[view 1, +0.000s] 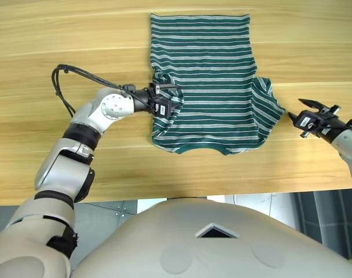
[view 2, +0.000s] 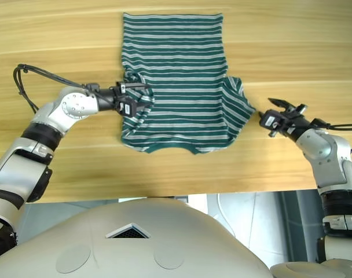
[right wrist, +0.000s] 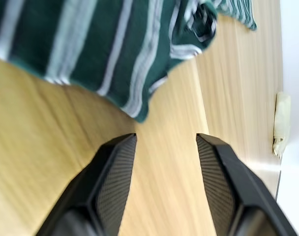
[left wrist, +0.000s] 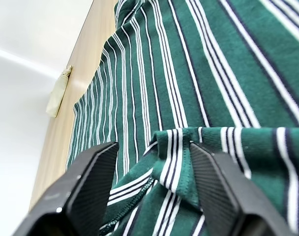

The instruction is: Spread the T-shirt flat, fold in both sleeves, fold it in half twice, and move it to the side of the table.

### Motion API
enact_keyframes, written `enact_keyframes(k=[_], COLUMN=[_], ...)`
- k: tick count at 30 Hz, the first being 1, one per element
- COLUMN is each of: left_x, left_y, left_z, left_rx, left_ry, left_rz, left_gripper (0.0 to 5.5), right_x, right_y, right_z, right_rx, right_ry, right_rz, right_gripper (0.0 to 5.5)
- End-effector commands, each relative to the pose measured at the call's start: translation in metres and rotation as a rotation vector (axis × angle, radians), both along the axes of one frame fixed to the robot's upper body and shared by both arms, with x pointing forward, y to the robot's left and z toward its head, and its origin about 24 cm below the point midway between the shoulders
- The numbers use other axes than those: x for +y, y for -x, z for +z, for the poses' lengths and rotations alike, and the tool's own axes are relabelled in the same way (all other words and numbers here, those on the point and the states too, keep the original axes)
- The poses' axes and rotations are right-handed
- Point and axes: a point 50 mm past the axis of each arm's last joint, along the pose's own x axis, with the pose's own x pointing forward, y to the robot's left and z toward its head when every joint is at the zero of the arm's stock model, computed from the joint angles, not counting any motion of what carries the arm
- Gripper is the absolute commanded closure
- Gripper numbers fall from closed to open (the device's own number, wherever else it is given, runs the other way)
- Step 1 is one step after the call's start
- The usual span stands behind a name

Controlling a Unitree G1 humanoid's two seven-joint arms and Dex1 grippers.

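T-shirt on table, left sleeve between left arm's parted jaws.

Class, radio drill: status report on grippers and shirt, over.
Left gripper open, astride bunched sleeve fold. Right gripper open above wooden table, beside other sleeve. Green striped fabric T-shirt mostly flat. No obstruction seen.

I can't read any txt, nos or signs in these views. White tag on the left gripper and a similar one on the right gripper are too small to make out
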Motion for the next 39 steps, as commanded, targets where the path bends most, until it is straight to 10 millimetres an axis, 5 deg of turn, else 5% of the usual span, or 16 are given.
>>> enact_keyframes(k=[1,15,25,31,39], left_x=[0.006,0.008,0.006,0.004,0.006], left_y=[0.004,0.003,0.002,0.001,0.001], left_z=[-0.013,-0.012,-0.011,-0.011,-0.011], left_rx=[0.032,0.004,-0.014,-0.019,-0.015], left_ry=[-0.085,-0.092,-0.087,-0.081,-0.075], left_rz=[0.005,0.010,0.003,0.002,0.008], left_gripper=[2.27,0.13,0.10,0.10,0.10], right_x=[0.009,0.006,0.016,0.021,0.056], right_y=[0.016,-0.003,-0.002,-0.018,-0.028], right_z=[-0.009,-0.031,-0.029,-0.008,0.009], right_rx=[0.097,0.150,0.145,-0.025,-0.146], right_ry=[0.013,0.044,0.017,-0.037,-0.133], right_rz=[0.081,0.021,0.075,0.056,0.169], right_gripper=[3.24,3.46,5.43,5.48,5.48])
